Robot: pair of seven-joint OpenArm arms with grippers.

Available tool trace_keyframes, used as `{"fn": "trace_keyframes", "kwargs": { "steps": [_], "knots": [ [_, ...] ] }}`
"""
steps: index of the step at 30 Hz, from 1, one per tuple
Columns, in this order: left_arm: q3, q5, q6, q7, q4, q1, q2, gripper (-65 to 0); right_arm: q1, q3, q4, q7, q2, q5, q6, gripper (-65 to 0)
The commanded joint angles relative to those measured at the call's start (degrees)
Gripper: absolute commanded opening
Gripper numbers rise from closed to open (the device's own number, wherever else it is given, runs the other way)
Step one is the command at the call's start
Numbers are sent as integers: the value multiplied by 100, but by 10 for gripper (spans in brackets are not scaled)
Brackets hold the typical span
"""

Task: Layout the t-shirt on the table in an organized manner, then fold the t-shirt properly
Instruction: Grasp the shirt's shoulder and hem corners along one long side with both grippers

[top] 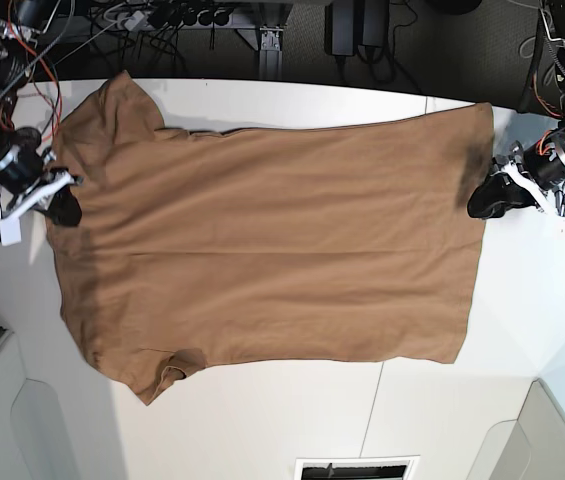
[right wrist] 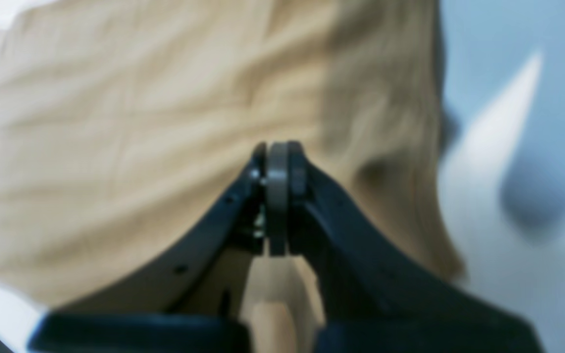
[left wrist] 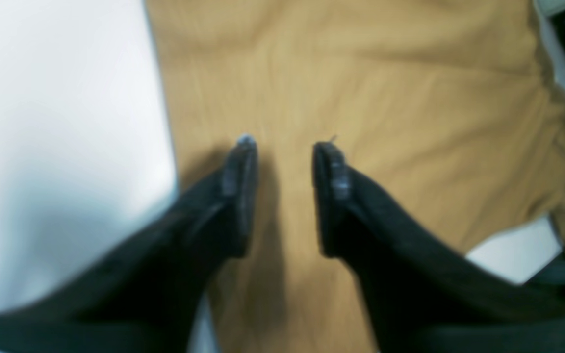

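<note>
The plain tan short-sleeved t-shirt [top: 272, 250] lies spread flat across the smooth white table [top: 292, 410], so laying out looks nearly done (folding not begun). The left gripper [left wrist: 282, 147] hovers with jaws apart over the hem edge; the right gripper [right wrist: 277, 162] is pressed closed at the shoulder end, whether pinching cloth I cannot tell. Next, both need matching edge grips. 2 grey-white bins [top: 42, 420] flank the near corners.

No readable txt, labels, brands or nos. anywhere in these views.
</note>
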Motion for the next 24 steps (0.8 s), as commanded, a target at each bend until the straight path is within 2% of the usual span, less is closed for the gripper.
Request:
{"fn": "trace_keyframes", "kwargs": {
  "steps": [1,3,7,10,12,13,15,20,24],
  "knots": [
    [-63,-162,-38,-79,96,-57,-149,-373,-162,61,245,105,90,179,59,-650],
    [-68,-177,-38,13,96,-39,-208,-350,-579,140,442,105,90,273,59,-650],
    [-70,-315,-38,190,96,103,-291,-349,-1303,382,658,101,87,490,57,-650],
    [-153,-461,-38,203,96,295,-317,-349,-1672,601,693,-149,85,743,59,-650],
    [-286,-544,-38,223,96,439,-315,-342,-1858,730,693,-289,74,892,66,-531],
    [-365,-612,-38,254,96,509,-315,-317,-1954,785,693,-280,74,920,127,-478],
    [-538,-713,-38,289,96,651,-315,-268,-2109,841,693,-280,74,944,164,-418],
    [-844,-787,-38,295,96,1008,-315,-258,-2328,839,693,-280,70,931,162,-377],
    [-859,-787,-38,284,96,1252,-304,-258,-2321,839,691,-245,-42,907,162,-371]
  ]
}}
